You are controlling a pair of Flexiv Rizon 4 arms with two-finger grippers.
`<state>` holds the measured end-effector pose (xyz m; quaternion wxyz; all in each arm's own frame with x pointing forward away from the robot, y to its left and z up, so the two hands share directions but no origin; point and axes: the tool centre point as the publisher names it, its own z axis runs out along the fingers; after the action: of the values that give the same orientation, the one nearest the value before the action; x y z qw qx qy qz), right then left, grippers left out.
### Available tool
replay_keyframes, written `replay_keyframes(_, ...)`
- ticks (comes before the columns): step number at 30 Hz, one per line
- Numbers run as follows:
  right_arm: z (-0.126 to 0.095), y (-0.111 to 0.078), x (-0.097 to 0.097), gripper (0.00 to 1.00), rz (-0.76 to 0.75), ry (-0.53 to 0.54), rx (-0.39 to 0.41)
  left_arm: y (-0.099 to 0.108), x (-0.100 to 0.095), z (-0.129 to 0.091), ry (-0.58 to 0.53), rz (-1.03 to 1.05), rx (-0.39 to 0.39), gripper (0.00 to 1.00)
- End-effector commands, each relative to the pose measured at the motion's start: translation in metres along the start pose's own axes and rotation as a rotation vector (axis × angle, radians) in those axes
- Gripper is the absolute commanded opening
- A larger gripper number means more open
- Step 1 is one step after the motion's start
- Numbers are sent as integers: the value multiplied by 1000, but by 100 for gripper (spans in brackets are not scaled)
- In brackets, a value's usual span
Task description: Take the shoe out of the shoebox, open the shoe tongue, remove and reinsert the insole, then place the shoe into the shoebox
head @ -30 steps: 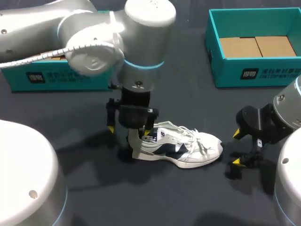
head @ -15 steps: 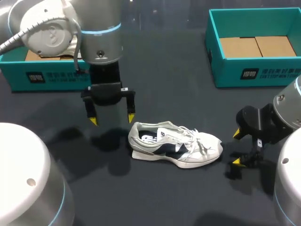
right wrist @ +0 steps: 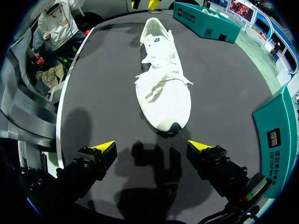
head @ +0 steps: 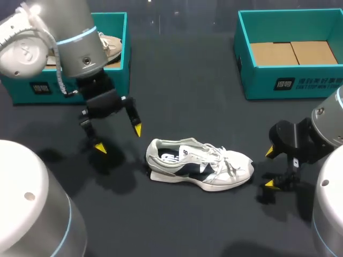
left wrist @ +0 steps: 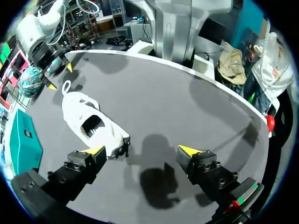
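and here's the shoe point(head: 199, 170), out on the dark table point(head: 214, 112), lying on its sole with the two hands at either end. the left gripper point(head: 118, 138) hangs just off the heel, fingers spread wide and nothing between them; from its wrist the heel sits right beside one yellow tip, not in the gap, so no contact there. over at the toe, the right gripper point(right wrist: 152, 145) is open and empty too, low to the table, the toe cap just ahead of the gap and pointing into it, a good stance for steadying the shoe if it slides. laces look loose, the tongue lies flat, and an insole point(head: 170, 157) seems to sit inside the opening. whether it is waiting to come out or is back in, i can't say from here. the shoebox point(head: 121, 64) stands behind the left gripper, near enough for a short carry, with something pale inside; the other box point(head: 289, 83) is well beyond the right one, showing a bare cardboard floor. my read: the shoe sits mid-table so both hands can reach it.
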<state>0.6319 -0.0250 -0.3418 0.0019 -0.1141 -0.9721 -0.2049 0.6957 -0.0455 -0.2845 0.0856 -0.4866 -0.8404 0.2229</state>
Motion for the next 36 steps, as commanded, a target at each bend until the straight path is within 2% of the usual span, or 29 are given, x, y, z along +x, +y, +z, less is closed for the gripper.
replay_keyframes(1, -1, 0, 2, 100, 0, -3, 1, 5, 3, 2, -151, -94, 72, 100)
replay_keyframes(2, -1, 0, 2, 100, 0, -3, 1, 5, 3, 2, -151, -94, 72, 100)
replay_keyframes(6, -1, 0, 2, 100, 0, -3, 1, 22, 4, 13, -295, -321, 234, 100)
replay_keyframes(10, -1, 0, 2, 100, 0, -3, 1, 37, 10, 24, -382, -444, 386, 100)
replay_keyframes(13, -1, 0, 2, 100, 0, -3, 1, 42, 15, 29, -425, -500, 473, 100)
replay_keyframes(25, -1, 0, 2, 100, 0, -3, 1, 43, 16, 30, -444, -508, 476, 100)
replay_keyframes(26, -1, 0, 2, 100, 0, -3, 1, 42, 18, 35, -483, -486, 456, 100)
replay_keyframes(29, -1, 0, 2, 100, 0, -3, 1, 43, 22, 45, -552, -505, 474, 100)
replay_keyframes(31, -1, 0, 2, 100, 0, -3, 1, 44, 25, 50, -574, -532, 513, 100)
replay_keyframes(36, -1, 0, 2, 100, 0, -3, 1, 41, 30, 60, -634, -551, 530, 100)
